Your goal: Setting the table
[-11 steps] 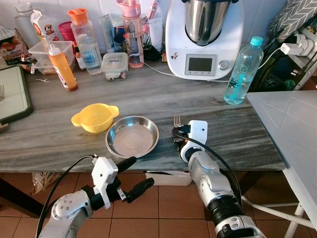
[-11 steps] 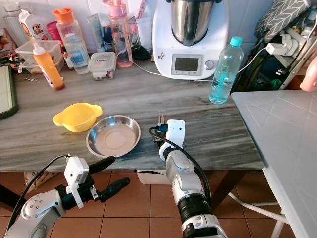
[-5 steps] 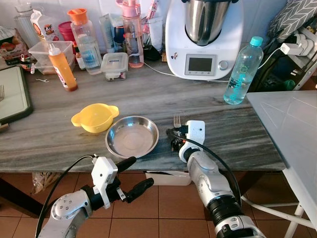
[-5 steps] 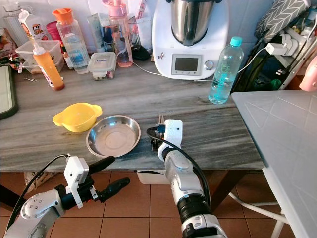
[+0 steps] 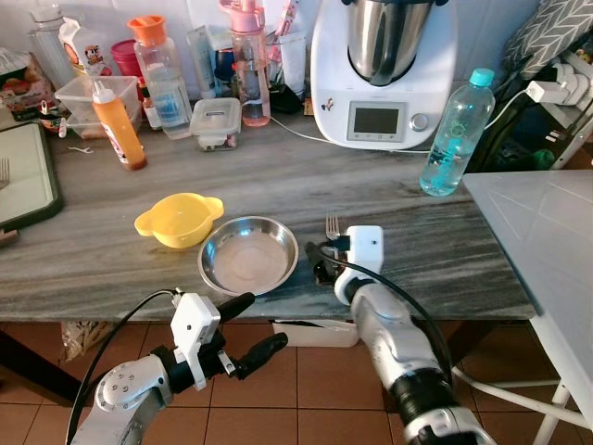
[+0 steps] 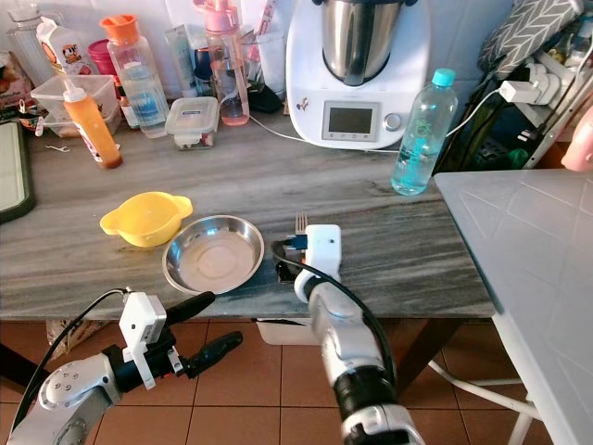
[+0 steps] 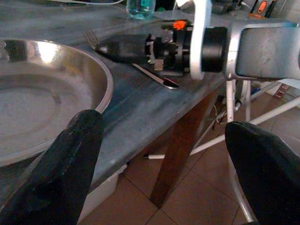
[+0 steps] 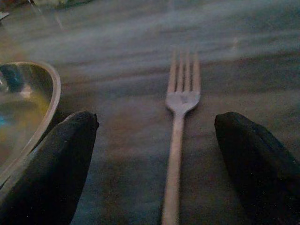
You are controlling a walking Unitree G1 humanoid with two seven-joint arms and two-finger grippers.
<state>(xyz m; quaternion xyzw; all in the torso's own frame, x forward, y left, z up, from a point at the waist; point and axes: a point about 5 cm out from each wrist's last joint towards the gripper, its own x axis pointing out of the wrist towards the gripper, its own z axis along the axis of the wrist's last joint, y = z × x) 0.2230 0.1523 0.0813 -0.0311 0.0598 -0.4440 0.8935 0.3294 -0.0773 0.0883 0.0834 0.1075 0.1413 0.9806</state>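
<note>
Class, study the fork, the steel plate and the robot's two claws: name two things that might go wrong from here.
1. The open right claw straddles the fork beside the steel plate; one finger could nudge the plate.
2. The left claw, open in front of the table edge, might strike it when moving forward.

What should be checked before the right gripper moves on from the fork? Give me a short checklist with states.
1. Fork lies flat on the table: ok.
2. Right gripper open, fingers clear of the fork: ok.
3. Fork sits beside the steel plate on its right, not touching: ok.
4. Yellow bowl clear of the arm's path: ok.
5. Left gripper open, in front of the table edge: ok.
6. Fork handle end clear of the wrist: cannot tell.
</note>
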